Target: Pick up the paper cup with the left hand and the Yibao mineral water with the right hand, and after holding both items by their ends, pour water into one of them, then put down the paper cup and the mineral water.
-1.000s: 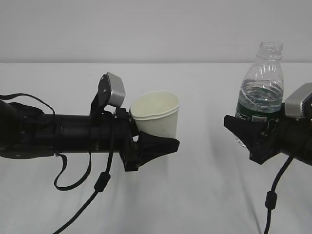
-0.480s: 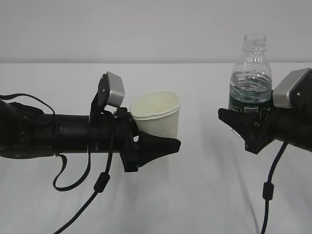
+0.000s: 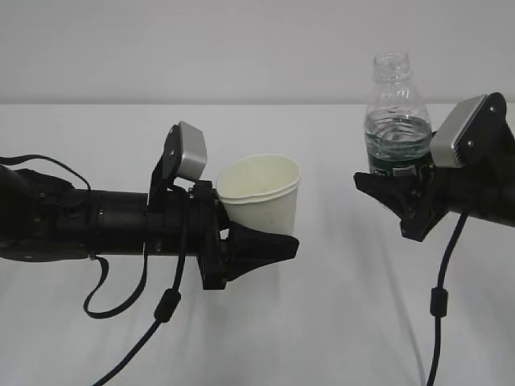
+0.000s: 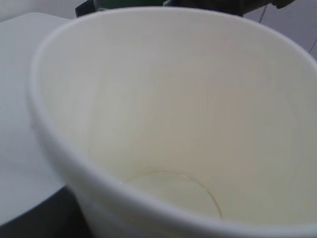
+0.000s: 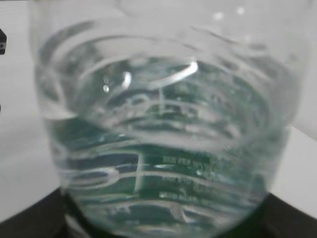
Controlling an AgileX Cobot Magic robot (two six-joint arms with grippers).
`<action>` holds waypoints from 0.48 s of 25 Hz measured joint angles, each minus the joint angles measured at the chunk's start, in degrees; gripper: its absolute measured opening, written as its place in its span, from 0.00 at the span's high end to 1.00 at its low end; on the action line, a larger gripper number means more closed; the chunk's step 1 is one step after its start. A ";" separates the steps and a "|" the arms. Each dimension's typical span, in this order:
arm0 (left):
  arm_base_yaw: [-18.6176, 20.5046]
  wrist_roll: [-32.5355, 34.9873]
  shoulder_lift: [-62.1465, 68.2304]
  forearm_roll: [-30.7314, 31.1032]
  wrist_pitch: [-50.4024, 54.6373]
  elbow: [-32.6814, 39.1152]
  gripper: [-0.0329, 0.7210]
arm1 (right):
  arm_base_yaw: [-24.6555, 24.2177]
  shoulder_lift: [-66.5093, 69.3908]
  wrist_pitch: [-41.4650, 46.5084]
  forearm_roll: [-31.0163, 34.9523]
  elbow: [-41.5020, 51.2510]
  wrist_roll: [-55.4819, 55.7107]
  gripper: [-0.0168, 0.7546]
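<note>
Bottle-holding right claw (image 3: 385,186) has carried the Yibao mineral water (image 3: 396,112) up and nearer the paper cup (image 3: 261,201), gripped aloft by the left claw (image 3: 269,245), so pouring looks close.

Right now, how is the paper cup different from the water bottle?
The paper cup is white and you cannot see through it; the water bottle is clear with a dark green label. The cup is short with a wide mouth; the bottle is taller with a narrow neck. The cup looks empty inside; the bottle has water in it. Both are open on top, held off the table, each in its own claw.
</note>
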 joint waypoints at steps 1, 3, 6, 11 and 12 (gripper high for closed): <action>0.00 0.00 0.00 0.00 0.00 0.00 0.34 | 0.00 0.00 0.62 -0.80 -0.30 0.00 0.38; 0.00 0.00 0.00 0.08 0.00 0.00 0.34 | 0.00 0.00 0.80 -1.52 -1.15 0.00 0.38; 0.00 0.00 0.00 0.08 0.00 0.00 0.34 | 0.00 0.00 1.48 -3.00 -2.25 -0.12 0.38; 0.00 0.00 0.00 0.22 0.00 0.00 0.34 | 0.00 0.00 3.78 -5.41 -4.13 -0.35 0.38; 0.00 0.00 0.00 0.22 0.00 0.00 0.34 | 0.00 0.00 3.88 -5.90 -4.65 -0.44 0.38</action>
